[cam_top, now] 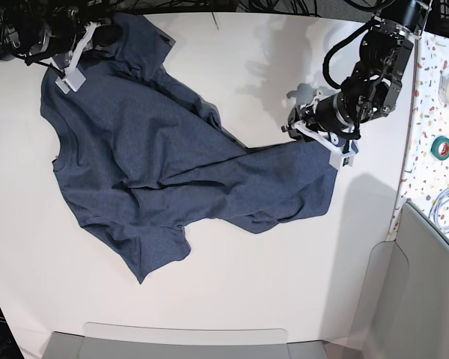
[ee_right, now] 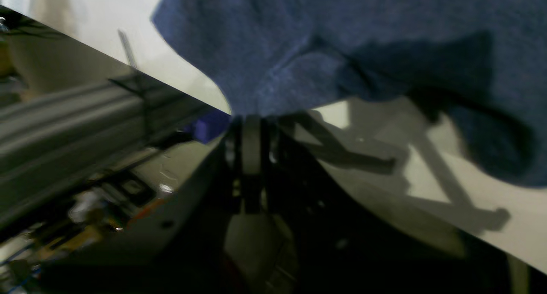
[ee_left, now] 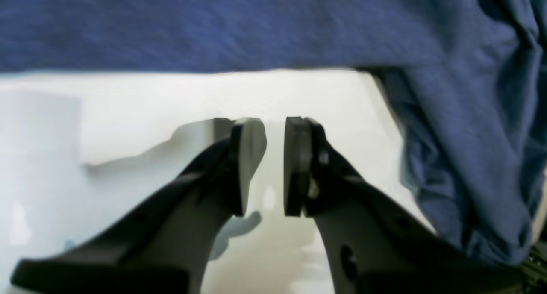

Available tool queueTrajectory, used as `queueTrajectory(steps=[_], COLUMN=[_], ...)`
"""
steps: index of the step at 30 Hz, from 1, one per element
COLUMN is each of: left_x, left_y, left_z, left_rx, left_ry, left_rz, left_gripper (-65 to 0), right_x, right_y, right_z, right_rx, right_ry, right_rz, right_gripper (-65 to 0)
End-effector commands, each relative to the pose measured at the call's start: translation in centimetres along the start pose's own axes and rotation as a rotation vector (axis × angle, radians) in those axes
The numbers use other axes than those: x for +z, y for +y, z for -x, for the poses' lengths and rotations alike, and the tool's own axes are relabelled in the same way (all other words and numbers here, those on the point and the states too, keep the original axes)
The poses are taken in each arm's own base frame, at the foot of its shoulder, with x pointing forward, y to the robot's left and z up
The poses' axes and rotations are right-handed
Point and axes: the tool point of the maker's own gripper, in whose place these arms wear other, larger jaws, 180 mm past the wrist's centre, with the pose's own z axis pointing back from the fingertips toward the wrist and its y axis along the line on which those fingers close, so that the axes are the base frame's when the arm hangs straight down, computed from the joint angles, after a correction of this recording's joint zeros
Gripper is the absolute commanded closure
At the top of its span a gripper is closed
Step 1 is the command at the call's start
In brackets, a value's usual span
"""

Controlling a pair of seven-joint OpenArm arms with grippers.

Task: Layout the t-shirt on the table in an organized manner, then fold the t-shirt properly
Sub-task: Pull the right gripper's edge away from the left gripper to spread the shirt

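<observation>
Two grippers work at opposite ends of the shirt, which lies crumpled and skewed on the white table.

Nearest in the base view, the lower hem and one sleeve are bunched toward the table's front, with loose folds across the body.

Farther back, on that view's right, the left gripper sits beside the cloth's edge. Its jaws stand narrowly apart with bare table between them, so it holds nothing; the shirt hangs just past the tips and along one side.

At the far corner, on that view's left, the right gripper is at the table's edge with a corner of the cloth at its tips. The wrist view is dark and blurred, so it is not possible to tell whether the jaws grip this corner or are letting it go.

The step in hand seems to be the spreading. To do it well, each gripper should take one single layer at a corner and pull outward, low over the table, until the wrinkles go flat. The far corner should not slide over the edge.
</observation>
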Motion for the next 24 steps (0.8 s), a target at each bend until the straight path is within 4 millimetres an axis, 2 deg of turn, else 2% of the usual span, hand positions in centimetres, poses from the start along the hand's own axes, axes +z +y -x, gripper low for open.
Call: queueTrajectory(steps=[1, 5, 7, 11, 15, 18, 21, 24], left_x=[0.5, 0.5, 0.5, 0.8, 0.9, 0.9, 0.9, 0.9], left_y=[-0.5, -0.5, -0.4, 0.3, 0.4, 0.4, 0.4, 0.4], left_z=[-1.0, -1.0, -1.0, -1.4, -1.5, -1.5, -1.6, -1.6], left_rx=[-0.012, -0.012, -0.013, -0.025, -0.025, -0.025, -0.025, -0.025], left_ry=[-0.024, -0.024, -0.024, -0.03, -0.033, -0.033, -0.036, -0.036], left_rz=[0.018, 0.018, 0.017, -0.003, -0.004, -0.004, -0.004, -0.004], left_gripper=[-13.6, -13.6, -13.6, -13.6, -13.6, -13.6, -13.4, -13.3], right_x=[0.4, 0.3, 0.2, 0.1, 0.7, 1.9, 3.5, 5.1], right_y=[1.2, 2.9, 3.6, 3.7, 3.3, 2.5, 2.3, 2.7], right_z=[-0.2, -0.3, -0.3, -0.3, -1.5, -4.1, -8.1, -11.8], right_rx=[-0.005, -0.043, -0.059, -0.065, -0.051, -0.046, -0.028, -0.045], right_ry=[-0.004, -0.018, -0.023, -0.025, -0.067, -0.172, -0.338, -0.527], right_rz=[-0.05, -0.14, -0.179, -0.186, -0.167, -0.14, -0.129, -0.161], right_gripper=[-11.0, -22.0, -24.9, -24.7, -24.7, -24.7, -24.1, -15.1])
